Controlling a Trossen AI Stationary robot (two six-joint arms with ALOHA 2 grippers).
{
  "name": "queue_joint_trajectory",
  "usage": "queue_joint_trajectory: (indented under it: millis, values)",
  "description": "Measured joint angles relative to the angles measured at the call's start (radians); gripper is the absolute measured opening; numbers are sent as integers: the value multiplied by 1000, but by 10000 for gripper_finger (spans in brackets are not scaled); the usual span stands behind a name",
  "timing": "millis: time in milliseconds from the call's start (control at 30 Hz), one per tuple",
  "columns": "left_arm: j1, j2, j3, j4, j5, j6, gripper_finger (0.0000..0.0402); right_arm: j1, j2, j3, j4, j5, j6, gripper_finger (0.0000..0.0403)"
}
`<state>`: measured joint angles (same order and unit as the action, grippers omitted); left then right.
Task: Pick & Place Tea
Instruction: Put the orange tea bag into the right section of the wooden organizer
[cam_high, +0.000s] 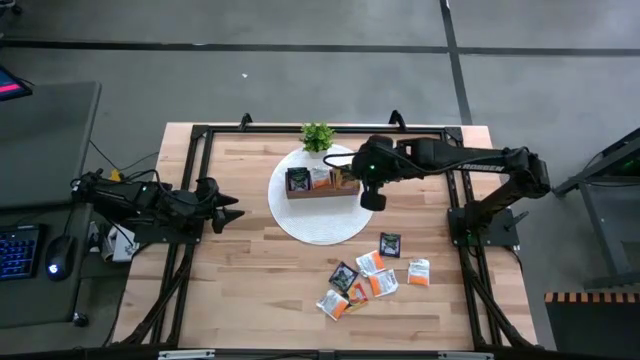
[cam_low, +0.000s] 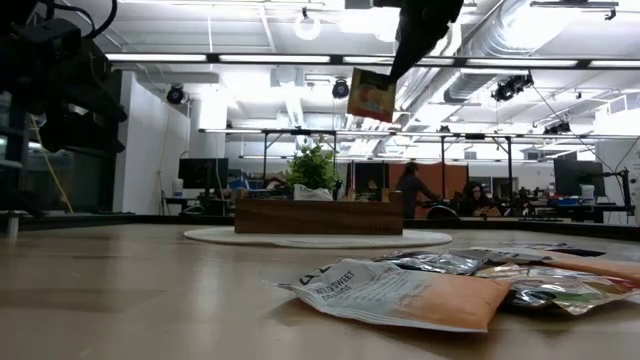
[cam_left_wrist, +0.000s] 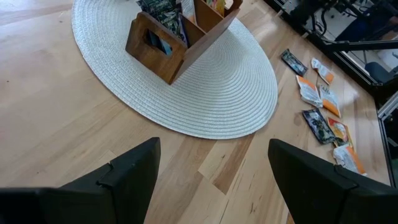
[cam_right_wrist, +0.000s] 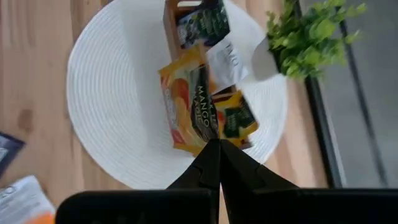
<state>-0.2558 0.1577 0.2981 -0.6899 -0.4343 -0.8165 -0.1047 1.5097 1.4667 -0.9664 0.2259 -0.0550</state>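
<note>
1. Hidden or hard to read: from overhead I cannot see the right gripper (cam_high: 371, 196) fingertips or what they carry; the arm body covers them. In the low view the wooden tray (cam_low: 318, 215) shows only its near wall, so its contents are out of sight there except a white edge. The left wrist view cuts off the tray's far end.
2. Right gripper (cam_right_wrist: 214, 149): I see its fingers pinched together on the edge of an orange sachet (cam_right_wrist: 189, 106). It hangs in the air above the tray's right end, clear of the table (cam_high: 240, 290).
3. Held sachet, orientation: in the low view the orange sachet (cam_low: 371, 95) hangs below the fingers, tilted, its top corner in the grip and its faces roughly upright. It is oblong, so it has a long axis.
4. Wooden tray (cam_high: 322, 183): sits on the round white mat (cam_high: 310, 225), long side running left to right. Left compartment holds dark sachets (cam_high: 298, 180); middle holds a white sachet (cam_right_wrist: 227, 62); right holds orange and dark packets, count unclear.
5. Potted plant (cam_high: 317, 136): just beyond the tray, at the mat's far edge.
6. Loose sachets (cam_high: 368, 277): a scatter of orange, dark and white packets lying flat on the table, near and right of the mat, some overlapping.
7. Left gripper (cam_high: 228, 210): fingers spread wide, holding nothing, at the table's left edge, well apart from the mat.
</note>
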Motion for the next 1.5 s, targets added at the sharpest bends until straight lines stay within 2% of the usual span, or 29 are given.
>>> queue_joint_trajectory:
  millis: [300, 900, 1167, 1500]
  values:
    - [0, 0, 0, 0, 0, 0, 296, -26, 0, -11, 3, 41, -126, 0]
    - [0, 0, 0, 0, 0, 0, 296, -31, 6, -11, 26, 107, -167, 0]
    - [0, 0, 0, 0, 0, 0, 296, -59, 94, -11, 36, 145, -184, 0]
    - [0, 0, 0, 0, 0, 0, 296, -112, 199, -11, 55, 97, -189, 0]
